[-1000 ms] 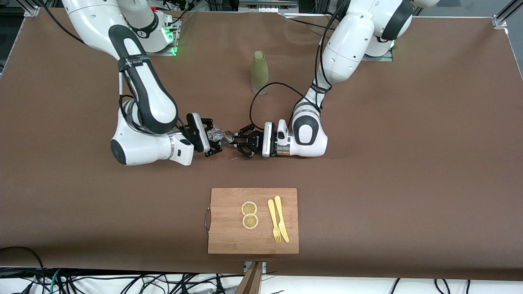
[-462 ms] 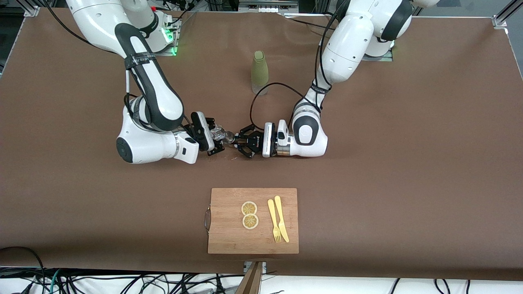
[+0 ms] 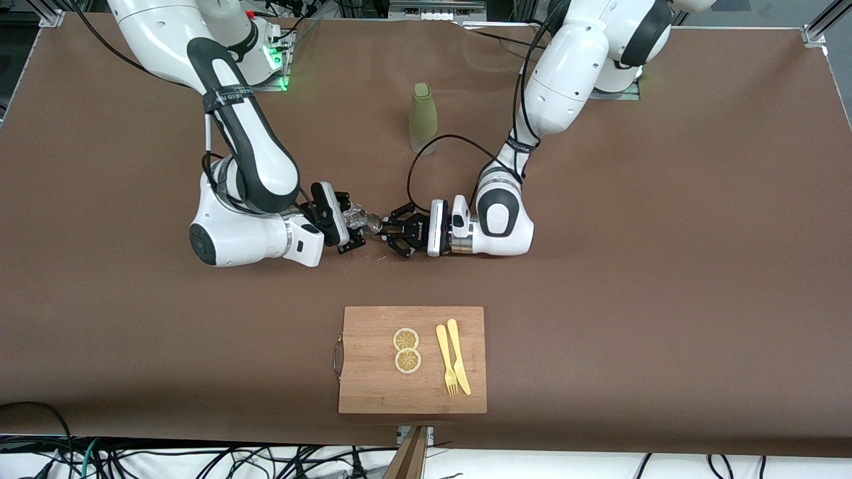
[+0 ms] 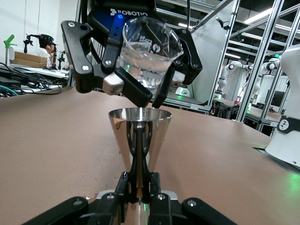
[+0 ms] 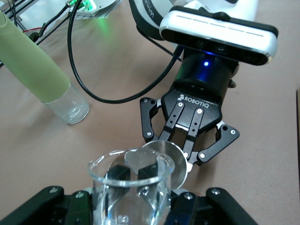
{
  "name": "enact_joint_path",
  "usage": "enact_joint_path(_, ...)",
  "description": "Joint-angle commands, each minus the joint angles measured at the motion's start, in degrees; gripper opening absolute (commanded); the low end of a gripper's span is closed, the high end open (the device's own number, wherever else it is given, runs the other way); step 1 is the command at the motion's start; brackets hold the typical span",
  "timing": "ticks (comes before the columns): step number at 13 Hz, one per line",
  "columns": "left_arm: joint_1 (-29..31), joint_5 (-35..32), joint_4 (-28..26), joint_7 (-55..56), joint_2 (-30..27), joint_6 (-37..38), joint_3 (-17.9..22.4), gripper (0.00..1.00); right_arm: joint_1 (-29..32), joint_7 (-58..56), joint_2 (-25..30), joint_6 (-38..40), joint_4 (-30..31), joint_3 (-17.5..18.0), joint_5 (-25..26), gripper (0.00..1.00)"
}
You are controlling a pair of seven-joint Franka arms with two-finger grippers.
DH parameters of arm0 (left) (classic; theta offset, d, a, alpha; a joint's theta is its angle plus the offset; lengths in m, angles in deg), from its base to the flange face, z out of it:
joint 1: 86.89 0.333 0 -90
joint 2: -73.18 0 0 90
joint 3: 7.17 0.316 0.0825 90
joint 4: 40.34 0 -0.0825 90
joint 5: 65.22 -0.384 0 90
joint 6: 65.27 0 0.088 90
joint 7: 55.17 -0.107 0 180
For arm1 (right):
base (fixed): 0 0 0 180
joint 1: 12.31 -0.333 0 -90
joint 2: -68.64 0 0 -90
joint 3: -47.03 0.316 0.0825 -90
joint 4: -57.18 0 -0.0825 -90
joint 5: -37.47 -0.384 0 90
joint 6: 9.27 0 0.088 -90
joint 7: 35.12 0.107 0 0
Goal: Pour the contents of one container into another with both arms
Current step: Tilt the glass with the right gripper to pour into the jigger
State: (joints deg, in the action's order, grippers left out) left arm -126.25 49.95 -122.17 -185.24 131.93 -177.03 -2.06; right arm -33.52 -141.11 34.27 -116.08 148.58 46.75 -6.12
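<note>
Front view: right gripper (image 3: 351, 231) clenching a clear glass beaker (image 3: 355, 217), tilting it over the small shiny steel cone-shaped cup (image 3: 375, 225) near the table's middle. Left gripper (image 3: 394, 233) clamping that cup by its lower part, holding it upright beneath the beaker's lip. Left wrist view: showing the glass (image 4: 148, 51) just above the metal rim (image 4: 139, 115). Standing nearer the bases, a green-sleeved clear bottle (image 3: 423, 118). Lying nearer the camera, a wooden cutting board (image 3: 373, 389) bearing two lemon slices (image 3: 407, 350), a yellow fork (image 3: 446, 360) and a knife (image 3: 458, 356).
</note>
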Motion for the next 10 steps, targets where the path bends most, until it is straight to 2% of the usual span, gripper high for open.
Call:
enact_joint_path(1,-0.7,1.4,1.9,-1.2,0.8,-0.8,0.4,0.0,-1.4,1.1,1.7,-1.8,1.3,-0.2,2.6,0.05)
enact_joint_path(10,-0.7,1.6,2.0,-1.2,0.8,-0.9,0.4,0.0,-1.1,1.8,1.9,-1.9,1.2,-0.2,3.2,0.05)
